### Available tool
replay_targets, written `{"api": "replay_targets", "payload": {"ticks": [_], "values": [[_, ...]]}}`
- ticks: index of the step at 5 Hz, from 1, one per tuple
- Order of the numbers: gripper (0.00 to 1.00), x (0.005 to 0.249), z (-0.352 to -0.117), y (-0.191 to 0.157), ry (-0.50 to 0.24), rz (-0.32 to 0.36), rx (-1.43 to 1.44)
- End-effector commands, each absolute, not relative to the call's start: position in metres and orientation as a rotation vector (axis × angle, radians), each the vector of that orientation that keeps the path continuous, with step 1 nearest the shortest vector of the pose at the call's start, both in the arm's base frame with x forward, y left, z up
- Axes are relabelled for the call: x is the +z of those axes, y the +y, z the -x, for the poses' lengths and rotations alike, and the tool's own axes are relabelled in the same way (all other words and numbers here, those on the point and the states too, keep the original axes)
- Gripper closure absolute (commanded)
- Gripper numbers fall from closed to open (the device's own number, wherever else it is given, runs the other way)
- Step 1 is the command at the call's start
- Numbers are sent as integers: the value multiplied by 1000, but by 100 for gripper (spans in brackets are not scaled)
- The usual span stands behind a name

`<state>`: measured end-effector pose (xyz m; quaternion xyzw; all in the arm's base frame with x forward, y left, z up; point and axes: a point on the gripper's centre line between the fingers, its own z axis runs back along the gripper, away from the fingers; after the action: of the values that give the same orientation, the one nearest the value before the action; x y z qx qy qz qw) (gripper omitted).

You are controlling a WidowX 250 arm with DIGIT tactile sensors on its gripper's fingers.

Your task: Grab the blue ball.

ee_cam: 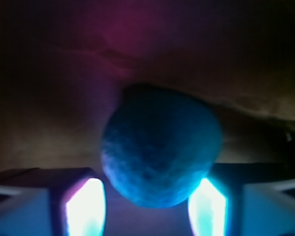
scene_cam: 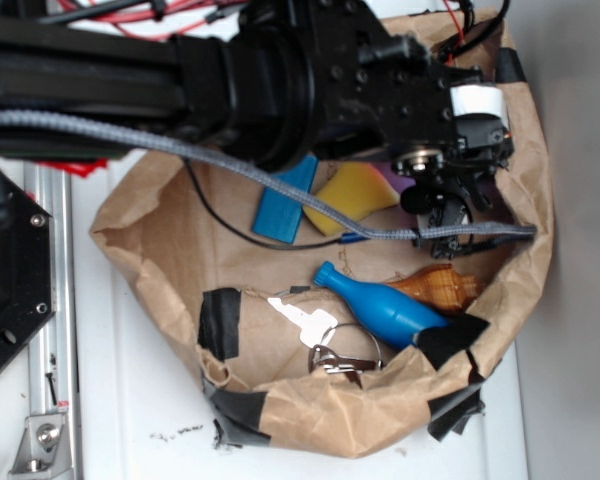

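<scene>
The arm (scene_cam: 180, 85) is matte black and boxy, dotted with small screws. A grey braided cable (scene_cam: 280, 185) runs along it toward the black hand (scene_cam: 450, 215), beside a white label (scene_cam: 477, 100).

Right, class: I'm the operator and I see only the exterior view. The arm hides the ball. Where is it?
Observer: The wrist view shows the blue ball filling the space between the gripper fingers.
Operator: Are the fingers closed on it?
Observer: One glowing finger shows on each side, low on the ball; contact cannot be told.
Operator: Anything else near it?
Observer: Only dim brown paper behind it.
</scene>
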<state>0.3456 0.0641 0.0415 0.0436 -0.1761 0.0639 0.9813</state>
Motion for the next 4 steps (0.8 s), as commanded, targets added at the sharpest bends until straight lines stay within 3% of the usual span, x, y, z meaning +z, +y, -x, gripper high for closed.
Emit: {"api": "replay_targets", "payload": {"ticks": [1,2,3,4], "values": [[100,69,-350,59,-391,-131,124],[100,91,-324,46,-357,-128,141],[100,139,-291,24,-256,-143,108],[100,167,-271,14,-187,-66,227]]}}
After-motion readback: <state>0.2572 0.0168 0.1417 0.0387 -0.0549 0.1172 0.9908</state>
